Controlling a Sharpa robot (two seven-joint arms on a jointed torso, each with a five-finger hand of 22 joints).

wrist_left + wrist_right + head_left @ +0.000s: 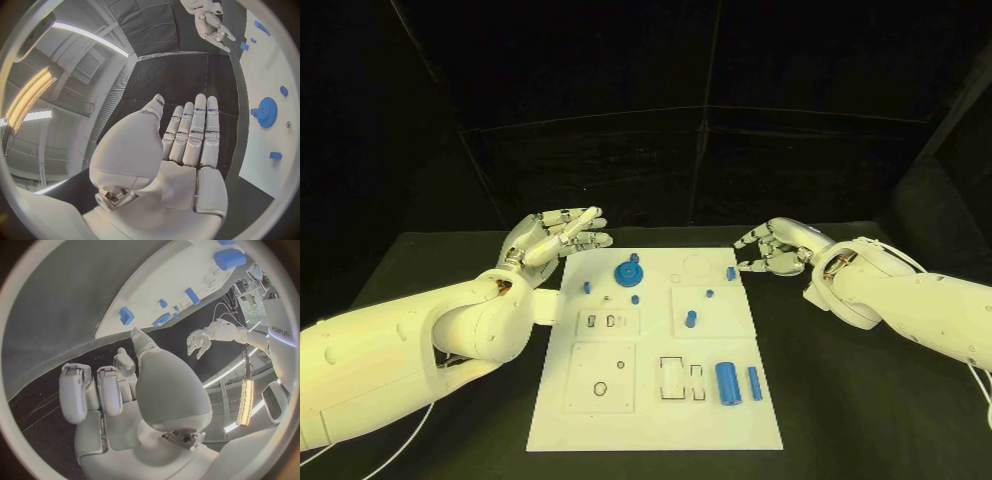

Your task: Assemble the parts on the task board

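Apparently early stage: left hand (557,238) open, empty, at board's (574,420) far-left corner; right hand (776,247) curled, empty, at far-right corner. Gear (630,272) on board; cylinders (728,381) loose near front. Most assembly left.

Black cloth (704,150) hangs as a backdrop behind the black table (430,260). Long ceiling lamps (28,97) glow overhead, beside a wall vent (87,64).
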